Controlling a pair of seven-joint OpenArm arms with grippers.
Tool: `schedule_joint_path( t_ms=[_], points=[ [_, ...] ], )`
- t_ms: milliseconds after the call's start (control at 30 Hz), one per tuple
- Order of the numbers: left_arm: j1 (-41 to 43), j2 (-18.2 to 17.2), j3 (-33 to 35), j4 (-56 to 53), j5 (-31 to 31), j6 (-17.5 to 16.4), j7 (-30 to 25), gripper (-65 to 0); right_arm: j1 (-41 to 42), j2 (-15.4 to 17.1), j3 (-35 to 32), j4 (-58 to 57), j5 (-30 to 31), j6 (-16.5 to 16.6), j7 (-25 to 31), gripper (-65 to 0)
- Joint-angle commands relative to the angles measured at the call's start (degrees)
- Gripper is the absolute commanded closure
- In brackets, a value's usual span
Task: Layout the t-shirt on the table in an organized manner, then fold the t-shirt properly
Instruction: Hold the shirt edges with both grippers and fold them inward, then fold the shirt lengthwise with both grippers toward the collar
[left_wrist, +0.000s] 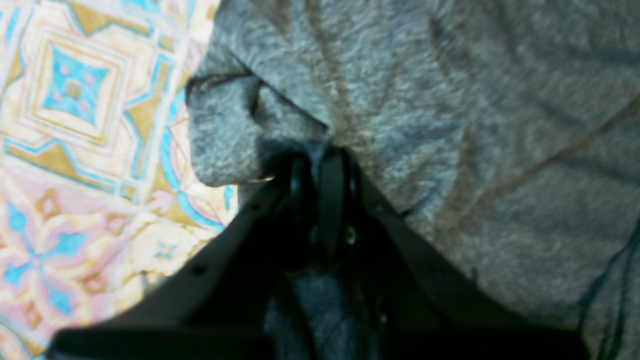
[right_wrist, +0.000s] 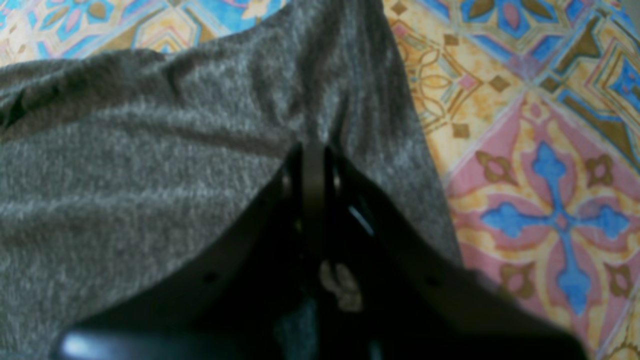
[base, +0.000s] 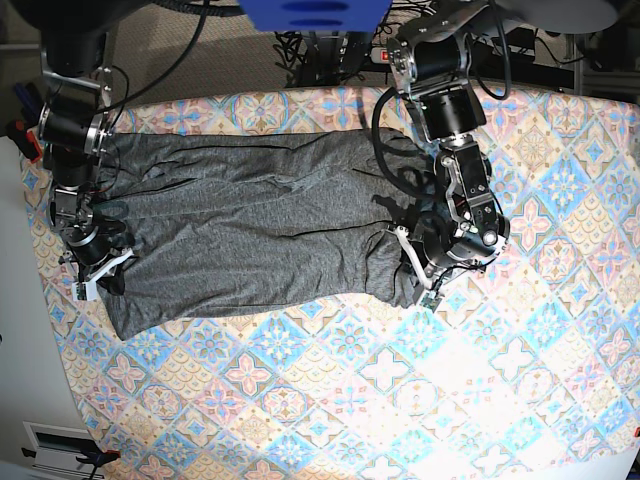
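Patterned cloth of pink, blue and cream floral diamond tiles covers the large counter (base: 420, 400), which fills most of the base view. No brand, label or readable writing shows on the cloth, the garment or the arms.

A dark heather-grey soft knit t-shirt (base: 240, 230), plain and unprinted, lies spread across the counter from about 9 o'clock to the middle of the base view, lengthwise, with shallow wrinkles along it.

The left end effector (left_wrist: 320, 165) sits at the shirt's 3 o'clock end in the base view, its black fingers together and clamped on a bunched ridge of the grey knit; creases fan out from the pinch. The right end effector (right_wrist: 312, 155) is at the shirt's 9 o'clock end, fingers likewise drawn together on a raised fold of the fabric beside the shirt's edge.

Both wrist views are blurred, and the black housings hide the cloth right under the fingers. Which shirt end holds the collar cannot be told. A blue object at 12 o'clock in the base view is cut off by the frame.
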Motion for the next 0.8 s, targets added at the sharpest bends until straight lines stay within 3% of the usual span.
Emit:
schedule_joint_path(
  t_ms=[0,167,333,500,700,767],
  points=[
    [-1.60,1.08,0.41,3.58,-1.09,-0.17,-0.64,0.0,1.29,1.08,0.31,0.76,0.38,0.33,-0.12,0.0],
    [-1.95,1.17,7.35,9.73,-0.83,-0.17,2.53,0.0,0.67,1.16,5.41,0.76,0.21,0.33,-0.12,0.0],
    [-1.51,0.90,10.43,12.99,-1.00,-0.17,2.88,0.0,-5.22,0.90,9.81,1.46,0.21,0.33,0.05,0.0],
    [-0.37,0.82,10.43,14.13,-1.09,-0.17,2.88,0.0,-5.57,0.81,13.32,13.86,0.12,0.33,-0.39,0.0],
    [0.69,0.73,10.43,14.22,-1.09,-0.17,2.61,0.0,-12.60,0.73,14.29,29.42,0.38,0.16,-8.39,0.0],
    [0.78,0.64,11.31,14.22,-0.83,-0.17,2.79,0.0,-13.92,-1.03,17.28,34.43,0.38,0.16,-11.38,0.0]
  ],
)
